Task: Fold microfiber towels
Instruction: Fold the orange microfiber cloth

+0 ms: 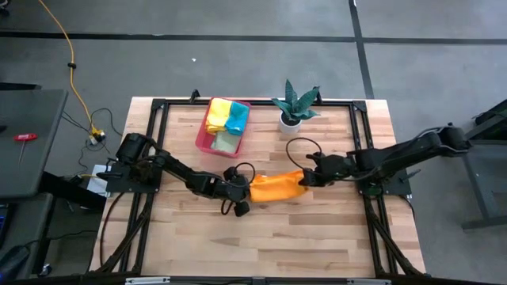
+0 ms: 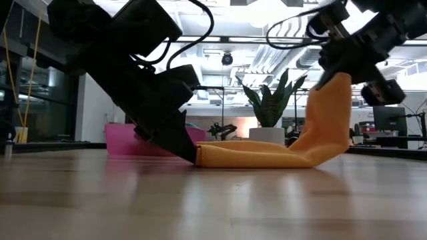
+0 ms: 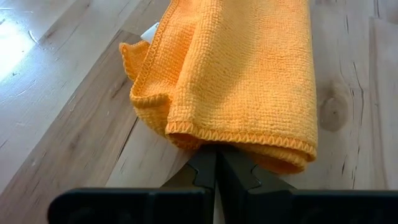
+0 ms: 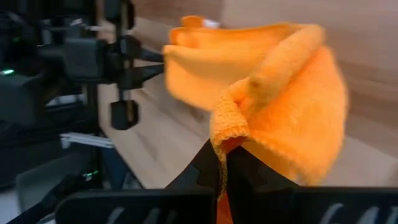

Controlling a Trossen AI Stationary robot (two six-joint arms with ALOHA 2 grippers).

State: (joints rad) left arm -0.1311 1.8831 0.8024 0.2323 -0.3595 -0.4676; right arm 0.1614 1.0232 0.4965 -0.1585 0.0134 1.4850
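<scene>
One orange towel lies near the middle of the table. It is folded into a long strip. Two claws hold it, one at each end.

The left claw is pinched shut on the strip's left end, low at the table top. In the left wrist view its two fingers meet right under the stitched edge of the cloth.

The right claw is pinched shut on the right end and holds it up in the air. In the low view that end stands up off the wood while the rest lies flat.

One pink tray sits near the back edge. In it are more towels: I can count one yellow, one teal and one light green. One plant in a white pot stands just beside the tray, to its right.

The front half of the table is bare wood, with lots of room. A black frame runs along the table's back and sides.
</scene>
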